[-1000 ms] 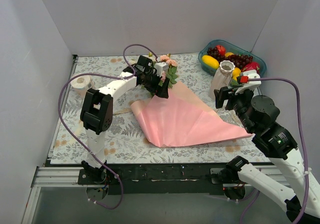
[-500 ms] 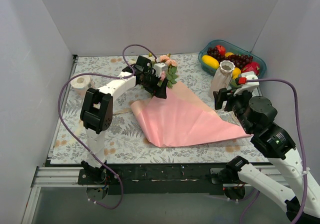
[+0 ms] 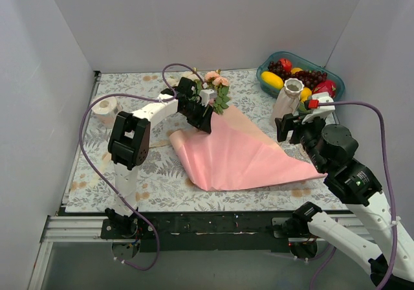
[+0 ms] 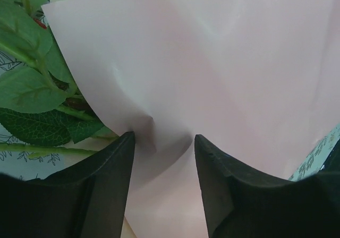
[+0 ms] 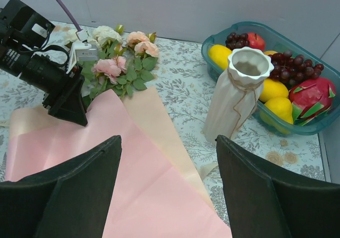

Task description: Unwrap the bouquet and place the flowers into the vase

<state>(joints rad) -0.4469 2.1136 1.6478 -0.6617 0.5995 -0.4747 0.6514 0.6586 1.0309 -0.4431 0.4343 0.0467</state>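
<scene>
Left end effector [image 4: 163, 137] at pink paper's [image 3: 239, 154] far corner, fingers flanking a raised fold; gripped or loose, cannot tell. Right end effector [image 5: 167, 140] released, empty, hovering near right. Flowers [image 5: 123, 64] lying far-centre on worktop [image 3: 129, 173], at that paper corner. Vase [image 5: 238, 94] upright far right, just beside teal fruit bowl [image 5: 303, 129].
</scene>
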